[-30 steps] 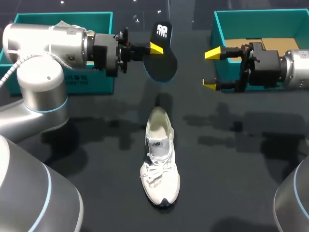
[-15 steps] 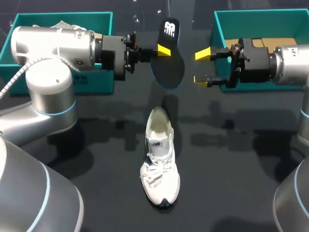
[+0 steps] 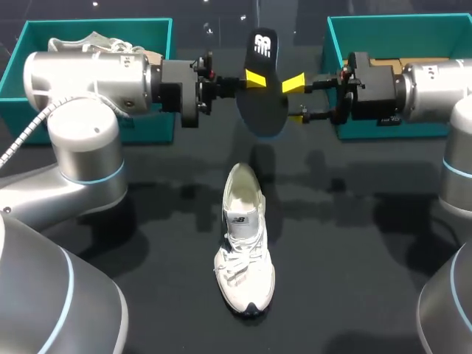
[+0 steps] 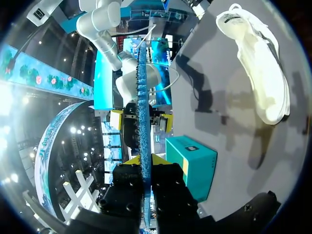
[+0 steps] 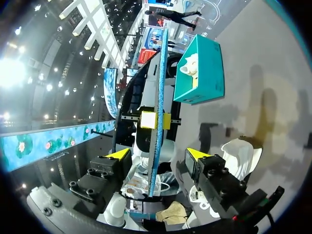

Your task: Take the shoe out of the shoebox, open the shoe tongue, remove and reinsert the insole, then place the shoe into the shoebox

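Observation:
A black insole [image 3: 262, 88] hangs in the air above the table's far middle, with my left gripper [image 3: 254, 78] shut on its middle. My right gripper [image 3: 295, 99] stands open at the insole's right edge. In the right wrist view the insole [image 5: 157, 112] shows edge-on between the right gripper's [image 5: 157, 155] fingers, with a gap on each side. The left wrist view has the left gripper [image 4: 145, 158] clamped on the thin insole [image 4: 142, 107]. The white shoe [image 3: 243, 243] lies on the black table [image 3: 354, 243], toe toward the front edge, under the insole.
A teal shoebox [image 3: 88, 33] at the back left holds another white shoe. A second teal shoebox [image 3: 391, 29] stands at the back right, behind my right arm. Bare table lies on both sides of the shoe.
Both arms have moved toward the middle. The left carried the insole rightward; the right gripper came up to the insole's edge and its fingers have narrowed.

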### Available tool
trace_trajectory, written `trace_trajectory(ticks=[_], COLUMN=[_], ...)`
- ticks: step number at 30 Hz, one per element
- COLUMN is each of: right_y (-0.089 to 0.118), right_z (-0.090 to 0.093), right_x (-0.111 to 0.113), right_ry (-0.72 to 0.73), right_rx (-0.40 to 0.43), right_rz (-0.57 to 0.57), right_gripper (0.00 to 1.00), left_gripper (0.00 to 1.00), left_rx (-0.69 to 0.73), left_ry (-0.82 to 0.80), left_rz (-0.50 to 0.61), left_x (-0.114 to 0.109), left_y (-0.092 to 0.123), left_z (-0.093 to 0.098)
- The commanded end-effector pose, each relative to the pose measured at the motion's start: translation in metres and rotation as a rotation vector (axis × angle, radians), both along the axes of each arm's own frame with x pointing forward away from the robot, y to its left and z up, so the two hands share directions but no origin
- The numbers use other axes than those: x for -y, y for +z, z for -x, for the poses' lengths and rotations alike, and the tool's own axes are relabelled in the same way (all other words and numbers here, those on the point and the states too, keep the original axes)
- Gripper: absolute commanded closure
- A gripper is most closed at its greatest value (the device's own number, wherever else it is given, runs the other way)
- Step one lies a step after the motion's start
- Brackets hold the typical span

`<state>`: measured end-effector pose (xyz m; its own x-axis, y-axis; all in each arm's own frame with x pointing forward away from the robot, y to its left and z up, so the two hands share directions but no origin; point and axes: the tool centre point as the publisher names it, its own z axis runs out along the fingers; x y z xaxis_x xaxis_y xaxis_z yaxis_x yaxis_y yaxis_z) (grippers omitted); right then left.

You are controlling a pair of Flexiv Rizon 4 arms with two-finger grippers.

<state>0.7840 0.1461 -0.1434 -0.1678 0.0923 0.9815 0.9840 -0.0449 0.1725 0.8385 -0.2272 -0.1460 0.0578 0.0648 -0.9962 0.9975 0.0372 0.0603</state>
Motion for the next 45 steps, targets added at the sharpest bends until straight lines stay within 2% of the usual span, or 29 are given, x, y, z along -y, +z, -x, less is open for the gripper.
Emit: trace_trajectory(ticks=[1, 17, 26, 35, 43, 45], right_y=[-0.004, -0.007, -0.007, -0.009, -0.011, -0.011], right_z=[-0.007, -0.003, 0.002, 0.002, 0.001, 0.001], right_x=[-0.009, -0.023, -0.024, -0.027, -0.029, -0.029], right_ry=[0.013, 0.021, 0.019, 0.023, 0.025, 0.026], right_rx=[0.003, 0.004, 0.006, 0.001, -0.007, -0.007], right_rz=[-0.006, -0.023, -0.020, -0.024, -0.026, -0.028], right_gripper=[0.50, 0.55, 0.67, 0.72, 0.82, 0.94], left_gripper=[1.00, 1.00, 1.00, 1.00, 1.00, 1.00], left_rx=[0.004, 0.037, 0.042, 0.043, 0.045, 0.044], left_ry=[0.003, -0.010, -0.003, -0.002, 0.001, 0.002], left_rz=[0.002, -0.012, -0.015, -0.016, -0.015, -0.014], left_x=[0.006, 0.013, 0.013, 0.014, 0.015, 0.015], left_y=[-0.001, -0.003, -0.004, -0.006, -0.006, -0.006], left_z=[-0.001, 0.002, 0.002, 0.004, 0.004, 0.004])
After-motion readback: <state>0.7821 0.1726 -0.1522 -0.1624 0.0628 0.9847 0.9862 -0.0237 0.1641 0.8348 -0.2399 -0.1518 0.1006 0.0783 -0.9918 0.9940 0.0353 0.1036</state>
